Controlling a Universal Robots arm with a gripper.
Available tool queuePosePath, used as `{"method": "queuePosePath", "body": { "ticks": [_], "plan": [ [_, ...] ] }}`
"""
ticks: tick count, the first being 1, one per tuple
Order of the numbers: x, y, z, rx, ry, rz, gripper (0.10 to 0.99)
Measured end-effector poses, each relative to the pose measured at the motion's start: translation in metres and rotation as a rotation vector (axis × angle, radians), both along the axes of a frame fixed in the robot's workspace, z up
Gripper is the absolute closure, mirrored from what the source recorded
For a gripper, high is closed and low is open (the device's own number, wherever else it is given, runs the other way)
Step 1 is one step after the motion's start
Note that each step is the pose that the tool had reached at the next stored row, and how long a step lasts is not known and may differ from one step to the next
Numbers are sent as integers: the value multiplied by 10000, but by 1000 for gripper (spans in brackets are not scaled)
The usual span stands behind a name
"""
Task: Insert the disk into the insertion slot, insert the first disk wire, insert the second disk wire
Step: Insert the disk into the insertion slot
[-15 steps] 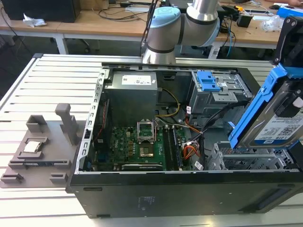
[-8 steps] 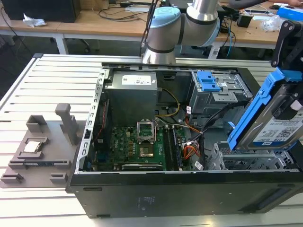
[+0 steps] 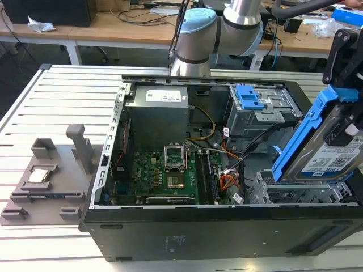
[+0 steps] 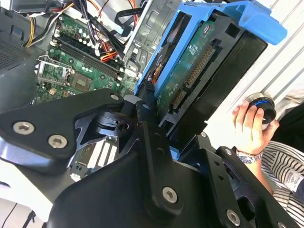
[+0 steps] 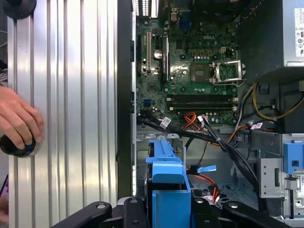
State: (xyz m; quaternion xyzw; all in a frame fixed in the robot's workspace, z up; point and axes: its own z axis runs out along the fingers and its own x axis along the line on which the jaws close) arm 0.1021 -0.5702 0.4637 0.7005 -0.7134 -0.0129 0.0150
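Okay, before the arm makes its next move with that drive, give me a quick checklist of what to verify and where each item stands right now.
1. Grip on the disk: ok, the gripper is shut on its blue frame.
2. Disk seated in the slot: not ok, it hangs tilted above it.
3. Slot mouth free: cannot tell, the disk covers much of it.
4. Black cables out of the way: cannot tell, they cross close to the disk.
5. Person's hand clear: ok, it rests on the table, outside the computer case.
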Motion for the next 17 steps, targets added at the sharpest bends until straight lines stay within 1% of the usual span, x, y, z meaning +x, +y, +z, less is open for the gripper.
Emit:
{"method": "queuePosePath", "body": {
  "ticks": [5,7,9,13,15,17],
  "plan": [
    [0,2,-65,1,0,0,725],
    [0,23,-96,0,0,0,725],
    [1,51,-115,0,0,0,725],
    [24,164,-138,1,0,10,725],
    [31,192,-154,1,0,10,725],
    [35,198,-178,1,0,11,725]
  ]
}}
